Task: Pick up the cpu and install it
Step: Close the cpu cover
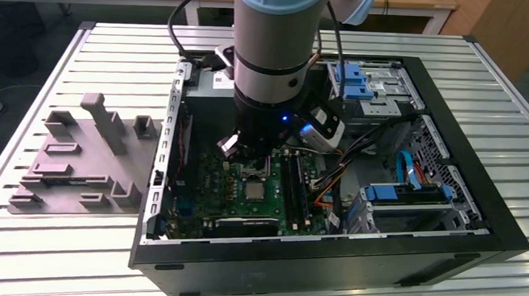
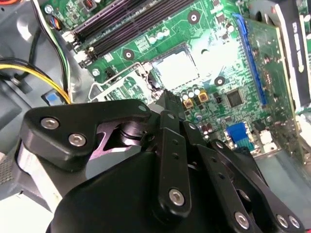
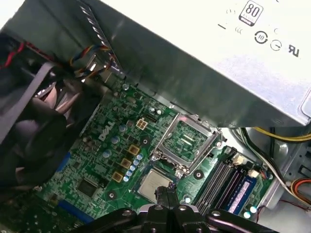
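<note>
Small silvery square cpu: seated flat on green motherboard. Metal retention frame: hinged open for access. Black claw: closed, empty, just above cpu.

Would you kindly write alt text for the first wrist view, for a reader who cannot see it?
The black gripper hangs just beside a small silvery square cpu lying flat on the green motherboard, next to a metal socket frame. A big grey box with a white label stands beyond.

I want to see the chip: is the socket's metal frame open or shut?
Open: the metal frame lies flipped back beside the cpu, whose silvery top shows uncovered.
</note>
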